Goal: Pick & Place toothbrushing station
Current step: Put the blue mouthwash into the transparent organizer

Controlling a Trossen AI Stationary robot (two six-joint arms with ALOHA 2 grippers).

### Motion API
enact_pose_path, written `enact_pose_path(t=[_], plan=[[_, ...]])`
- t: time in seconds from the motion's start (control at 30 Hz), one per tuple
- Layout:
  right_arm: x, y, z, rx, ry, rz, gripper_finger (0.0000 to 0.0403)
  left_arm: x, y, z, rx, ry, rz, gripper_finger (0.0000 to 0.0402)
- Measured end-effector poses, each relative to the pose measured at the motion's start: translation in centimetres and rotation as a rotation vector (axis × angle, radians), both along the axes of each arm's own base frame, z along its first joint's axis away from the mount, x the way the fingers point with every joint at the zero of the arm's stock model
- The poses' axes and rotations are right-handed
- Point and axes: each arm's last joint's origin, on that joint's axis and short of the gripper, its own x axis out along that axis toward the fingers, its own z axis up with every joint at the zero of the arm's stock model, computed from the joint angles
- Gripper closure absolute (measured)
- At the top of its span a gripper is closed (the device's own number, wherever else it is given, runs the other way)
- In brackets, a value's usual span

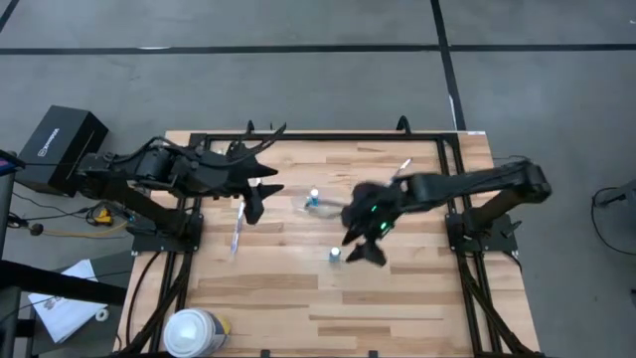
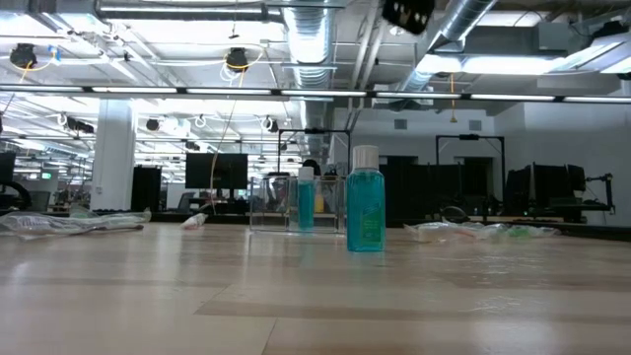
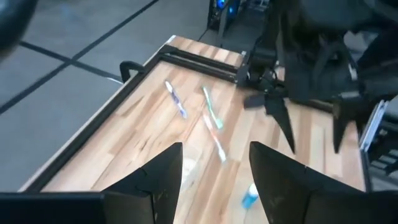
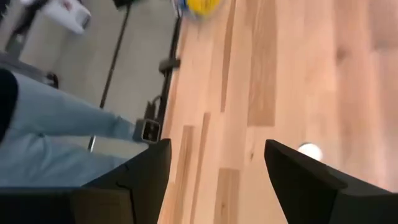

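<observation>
Two small blue-filled tubes with white tops stand upright on the wooden table, one (image 1: 313, 198) near the middle and one (image 1: 335, 255) nearer the front; they also show in the low view (image 2: 366, 212) (image 2: 306, 201). A clear cup (image 2: 274, 203) stands beside the farther tube. One toothbrush (image 1: 237, 234) lies flat at the left. Several more (image 3: 212, 107) lie flat toward the far right corner. My left gripper (image 1: 256, 202) is open and empty above the table, left of the middle tube. My right gripper (image 1: 364, 246) is open and empty, just right of the nearer tube.
A big white canister with a yellow and blue label (image 1: 194, 333) stands at the table's near left corner. A black metal frame (image 1: 298, 136) runs along the table's edges. A person's leg in jeans (image 4: 56, 124) shows beyond the table's edge.
</observation>
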Motion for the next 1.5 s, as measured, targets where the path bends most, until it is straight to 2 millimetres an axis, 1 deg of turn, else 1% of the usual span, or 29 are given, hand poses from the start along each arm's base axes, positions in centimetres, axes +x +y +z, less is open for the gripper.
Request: enact_pose_path(t=[0.13,0.27,0.37,0.43,0.57,0.67,0.73,0.8,0.87,0.93,1.1,1.23,1.33,1.5], plan=[[2.0,2.0,-3.0,-0.004,0.091,0.006,0.0154,-0.1,-0.4,-0.1,0.043,0.028,-0.038,0.022],[3.3,2.9,-5.4,0.015,0.167,-0.021,0.0154,-0.2,-0.5,-0.2,0.09,0.052,-0.055,0.022],[3.9,3.2,-6.5,0.005,0.193,-0.04,0.0154,-0.1,-0.6,-0.6,0.106,0.068,-0.063,0.022],[4.2,3.4,-6.8,0.003,0.179,-0.051,0.0154,-0.1,-0.6,-1.3,0.11,0.089,-0.064,0.022],[4.4,2.8,-6.9,-0.033,0.177,-0.099,0.0154,-0.1,-0.6,-2.4,0.103,0.109,-0.058,0.022],[4.4,1.7,-6.7,-0.062,0.174,-0.148,0.0154,0.2,-0.7,-3.4,0.102,0.136,-0.055,0.022],[4.5,0.7,-6.5,-0.072,0.165,-0.174,0.0154,0.0,-0.6,-3.8,0.1,0.149,-0.052,0.022],[4.4,-0.3,-6.7,-0.087,0.192,-0.187,0.0154,-0.4,-0.5,-4.1,0.086,0.149,-0.04,0.022],[4.2,-1.0,-6.9,-0.104,0.225,-0.189,0.0154,-1.1,-0.3,-4.8,0.081,0.169,-0.01,0.022],[4.0,-1.4,-7.1,-0.119,0.251,-0.179,0.0154,-2.4,0.0,-5.3,0.059,0.166,0.023,0.022],[3.7,-1.4,-7.2,-0.117,0.272,-0.155,0.0154,-6.8,0.5,-6.3,-0.019,0.06,0.087,0.022],[3.7,-1.2,-7.2,-0.114,0.267,-0.137,0.0154,-9.7,0.4,-7.0,-0.071,-0.065,0.119,0.022],[3.8,-1.3,-7.2,-0.118,0.261,-0.132,0.0154,-10.9,0.4,-7.6,-0.069,-0.128,0.133,0.022],[3.9,-1.6,-7.3,-0.116,0.256,-0.14,0.0154,-11.4,0.3,-9.1,-0.078,-0.142,0.146,0.022]])
